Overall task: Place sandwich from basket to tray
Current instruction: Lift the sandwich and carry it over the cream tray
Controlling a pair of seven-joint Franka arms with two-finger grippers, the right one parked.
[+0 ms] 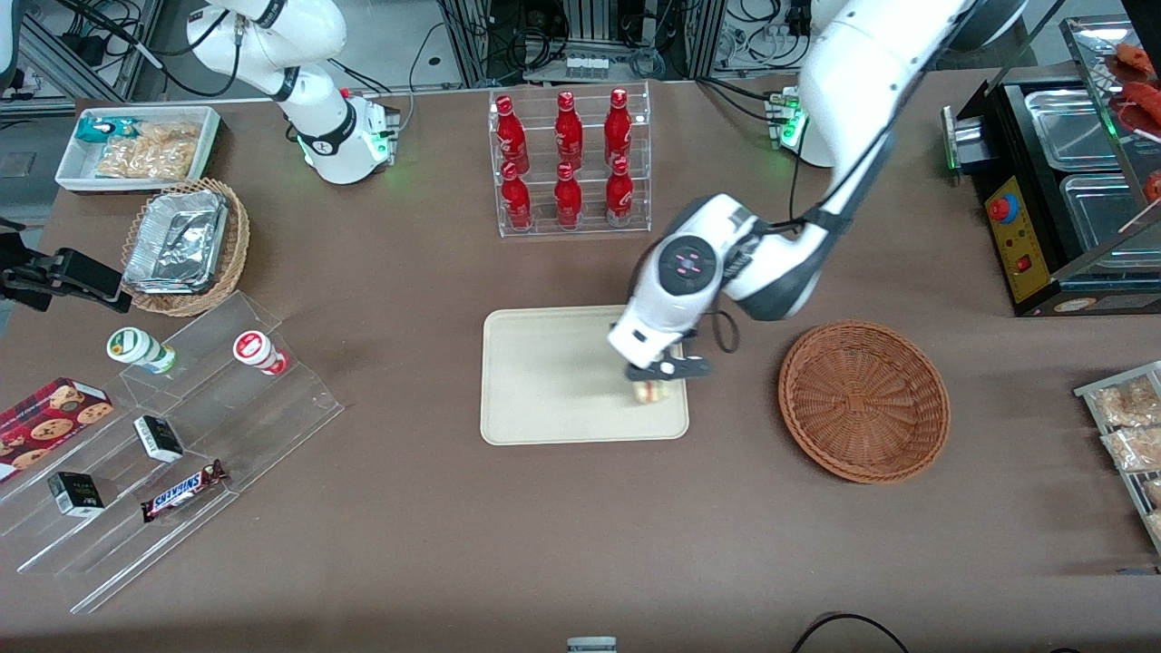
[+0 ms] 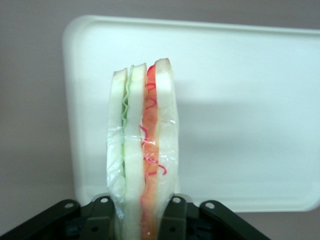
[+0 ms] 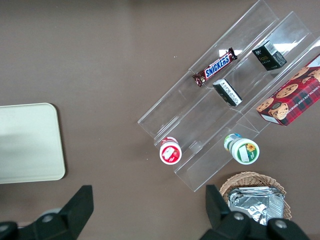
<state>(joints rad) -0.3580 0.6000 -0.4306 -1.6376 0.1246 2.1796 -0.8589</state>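
The sandwich (image 2: 142, 150), a plastic-wrapped wedge of pale bread with green and red-pink layers, is gripped between my fingers (image 2: 172, 215). My gripper (image 1: 655, 379) is shut on it over the tray's (image 1: 544, 381) end nearest the basket, well above the tray's surface. In the front view only a bit of the sandwich (image 1: 651, 392) shows under the gripper. The cream tray also fills the left wrist view (image 2: 240, 125). The reddish-brown wicker basket (image 1: 863, 399) stands beside the tray toward the working arm's end, with nothing in it.
A clear rack of red bottles (image 1: 570, 159) stands farther from the front camera than the tray. Acrylic steps with snacks (image 1: 172, 435), a tan basket with foil containers (image 1: 186, 245) and a white bin (image 1: 136, 145) lie toward the parked arm's end. A black appliance (image 1: 1052, 199) stands toward the working arm's end.
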